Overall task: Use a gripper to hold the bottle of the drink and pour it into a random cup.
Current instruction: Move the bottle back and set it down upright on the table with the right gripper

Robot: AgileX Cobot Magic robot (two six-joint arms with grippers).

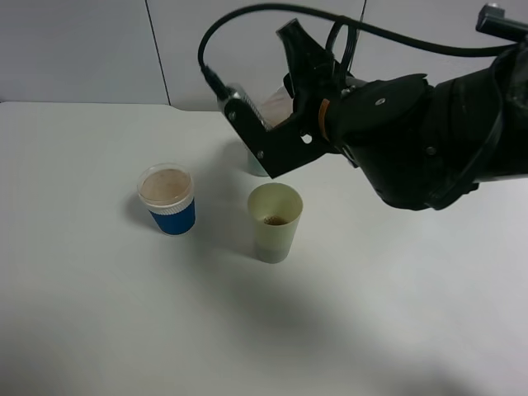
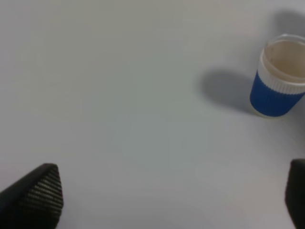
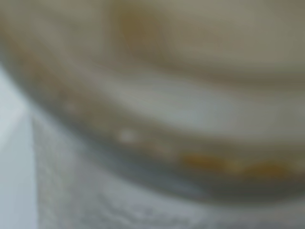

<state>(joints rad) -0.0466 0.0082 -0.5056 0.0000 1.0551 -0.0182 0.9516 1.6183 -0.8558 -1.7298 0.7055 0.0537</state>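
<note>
My right gripper (image 1: 264, 80) is shut on the clear bottle (image 1: 276, 107) and holds it tilted in the air, above and behind the pale yellow-green cup (image 1: 275, 223). A little brown drink (image 1: 275, 220) lies in the bottom of that cup. No stream shows. In the right wrist view the bottle (image 3: 167, 105) fills the picture as a blur, with orange-brown traces of drink (image 3: 209, 162). My left gripper (image 2: 167, 200) is open and empty over bare table, out of the high view.
A blue paper cup (image 1: 167, 200) with a white rim and brownish contents stands left of the yellow-green cup; it also shows in the left wrist view (image 2: 279, 78). A teal tumbler (image 1: 254, 163) stands behind, partly hidden by the right gripper. The white table (image 1: 124, 313) reaches the wall.
</note>
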